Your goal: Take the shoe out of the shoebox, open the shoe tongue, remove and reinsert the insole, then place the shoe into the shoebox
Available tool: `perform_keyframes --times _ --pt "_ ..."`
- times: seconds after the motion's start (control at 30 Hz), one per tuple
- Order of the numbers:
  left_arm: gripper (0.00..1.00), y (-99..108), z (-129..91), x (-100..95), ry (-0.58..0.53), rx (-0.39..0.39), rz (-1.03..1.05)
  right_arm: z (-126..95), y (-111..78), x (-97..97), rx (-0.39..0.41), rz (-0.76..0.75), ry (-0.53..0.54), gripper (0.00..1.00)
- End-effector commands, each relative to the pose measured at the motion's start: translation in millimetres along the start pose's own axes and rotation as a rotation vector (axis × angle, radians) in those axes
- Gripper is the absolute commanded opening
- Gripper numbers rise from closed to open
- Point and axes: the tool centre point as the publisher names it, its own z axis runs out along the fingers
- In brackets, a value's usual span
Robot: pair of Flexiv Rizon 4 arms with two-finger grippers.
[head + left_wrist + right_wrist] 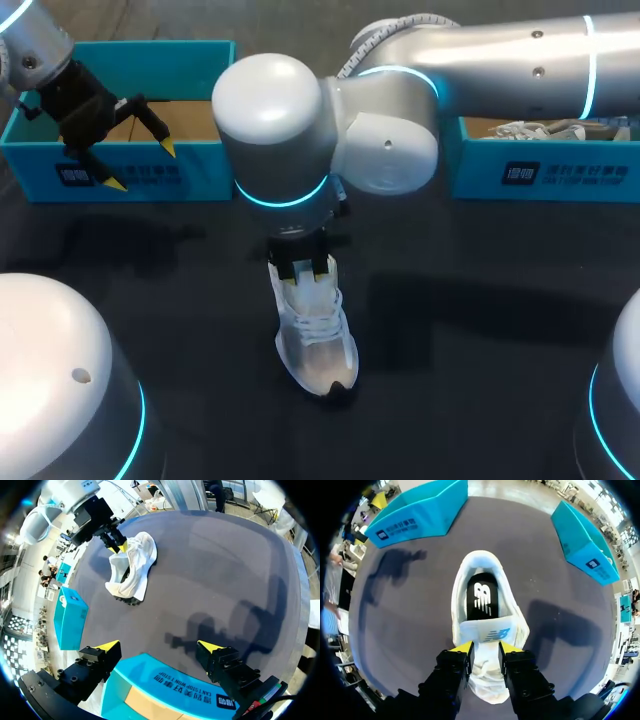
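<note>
Right gripper (pixel 486 647) down, seemingly pinching shoe tongue (pixel 485 630), left gripper (pixel 159 646) splayed

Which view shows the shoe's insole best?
The right wrist view: it looks straight into the shoe, where the black insole shows. In the head view the right arm covers the opening; the left wrist view shows mostly the shoe's outside.

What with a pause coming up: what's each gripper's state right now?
Left gripper: open, holding nothing.
Right gripper: shut on the tongue.
</note>
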Motion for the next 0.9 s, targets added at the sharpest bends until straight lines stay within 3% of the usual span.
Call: perform_keyframes --times 0.03,0.37,0.77,0.9 --pt "1.00 -1 0 0.1 0.002 -0.002 0.000 15 7.0 0.1 0.008 -0.001 0.005 0.31" --pt "1.00 -1 0 0.1 0.002 -0.002 0.000 31 26.0 4.8 0.007 -0.004 -0.027 0.33" --pt "1.00 -1 0 0.1 0.002 -0.002 0.000 -19 15.9 4.1 -0.064 -0.022 -0.083 0.35" --pt "1.00 -1 0 0.1 0.002 -0.002 0.000 -30 19.4 5.2 -0.095 -0.091 -0.071 0.37"
